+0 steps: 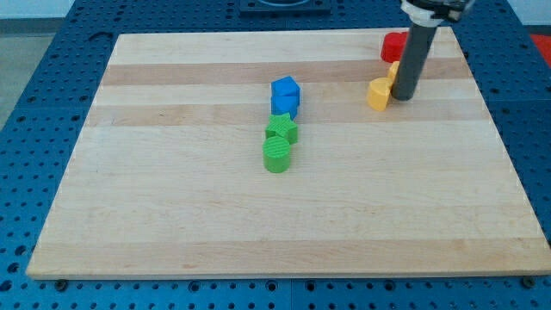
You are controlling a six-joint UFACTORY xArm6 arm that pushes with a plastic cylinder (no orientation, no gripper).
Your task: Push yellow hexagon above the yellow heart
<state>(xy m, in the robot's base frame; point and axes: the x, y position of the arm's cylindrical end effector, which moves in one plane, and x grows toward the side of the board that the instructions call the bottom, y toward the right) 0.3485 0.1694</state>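
Observation:
One yellow block [378,93] lies on the wooden board [172,215] at the upper right; I cannot tell whether it is the heart or the hexagon. A second yellow block [393,71] sits just up and to the right of it, mostly hidden behind my rod, and its shape is unclear too. My tip [402,98] stands right beside the first yellow block, on its right, touching or nearly touching it, and just below the second one.
A red block [393,46] lies near the board's top edge, above the yellow blocks. Near the middle, two blue blocks sit over a green star-like block [281,129] and a green round block [277,156], close together in a column.

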